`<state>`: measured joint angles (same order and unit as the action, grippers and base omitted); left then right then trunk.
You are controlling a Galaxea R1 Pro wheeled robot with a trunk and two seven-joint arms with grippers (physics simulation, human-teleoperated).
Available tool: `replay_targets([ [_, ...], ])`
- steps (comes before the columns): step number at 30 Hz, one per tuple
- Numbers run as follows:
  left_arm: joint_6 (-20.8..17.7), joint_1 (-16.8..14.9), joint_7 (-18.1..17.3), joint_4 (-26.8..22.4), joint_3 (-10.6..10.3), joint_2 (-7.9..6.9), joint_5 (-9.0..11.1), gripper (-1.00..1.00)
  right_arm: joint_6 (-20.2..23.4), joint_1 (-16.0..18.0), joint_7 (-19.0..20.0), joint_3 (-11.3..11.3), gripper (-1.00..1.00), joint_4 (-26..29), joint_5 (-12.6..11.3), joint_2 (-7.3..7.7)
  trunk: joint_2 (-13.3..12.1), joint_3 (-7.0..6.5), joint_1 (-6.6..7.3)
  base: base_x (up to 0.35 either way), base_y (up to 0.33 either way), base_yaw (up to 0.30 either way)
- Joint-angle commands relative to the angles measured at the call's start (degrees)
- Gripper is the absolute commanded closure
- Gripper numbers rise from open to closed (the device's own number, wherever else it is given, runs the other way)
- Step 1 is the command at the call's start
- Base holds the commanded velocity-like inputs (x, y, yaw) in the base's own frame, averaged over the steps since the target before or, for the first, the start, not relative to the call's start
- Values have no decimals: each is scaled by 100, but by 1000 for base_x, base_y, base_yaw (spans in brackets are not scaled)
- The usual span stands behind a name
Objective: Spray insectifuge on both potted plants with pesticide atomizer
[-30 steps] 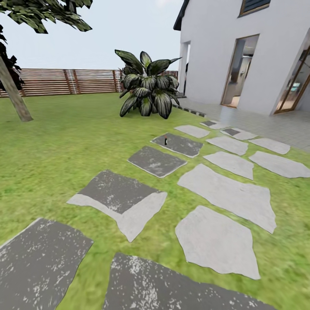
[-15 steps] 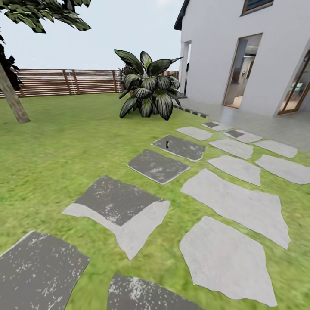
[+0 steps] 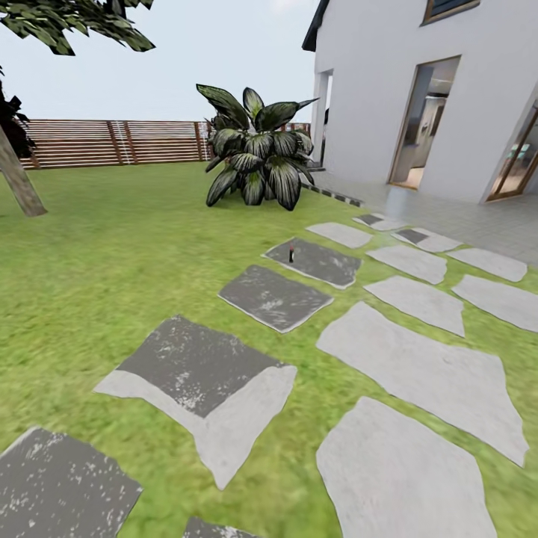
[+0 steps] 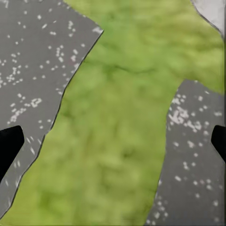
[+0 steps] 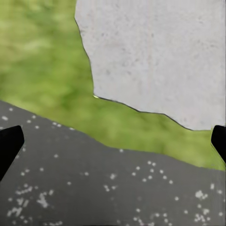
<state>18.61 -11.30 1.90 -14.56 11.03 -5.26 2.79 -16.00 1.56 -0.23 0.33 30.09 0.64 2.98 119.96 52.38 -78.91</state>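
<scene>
Green lawn [image 3: 112, 239] with stepping stones [image 3: 418, 373], slat fence [image 3: 112, 140] behind, left gripper [image 4: 113, 141] and right gripper [image 5: 113, 141] pointing down, fingers spread wide, empty, pesticide atomizer [image 3: 291, 252] upright on far dark stone, well ahead of both.

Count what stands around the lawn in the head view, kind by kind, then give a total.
Leafy bush: 1
Tree: 1
Wooden fence: 1
House: 1
Total: 4
</scene>
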Motion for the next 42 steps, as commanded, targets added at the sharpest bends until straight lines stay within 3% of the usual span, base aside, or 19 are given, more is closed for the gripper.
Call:
replay_targets([
  [1, 20, -3, 17, 5, -22, -1, 29, -100, -17, 3, -3, 3, -100, -4, 6, 1, 2, 5, -3, 339, 0, 0],
  [42, 20, -3, 19, 4, -22, 0, 27, -100, -17, 3, 2, 3, -100, -4, -2, 1, 2, -39, -3, 339, 0, -46],
])
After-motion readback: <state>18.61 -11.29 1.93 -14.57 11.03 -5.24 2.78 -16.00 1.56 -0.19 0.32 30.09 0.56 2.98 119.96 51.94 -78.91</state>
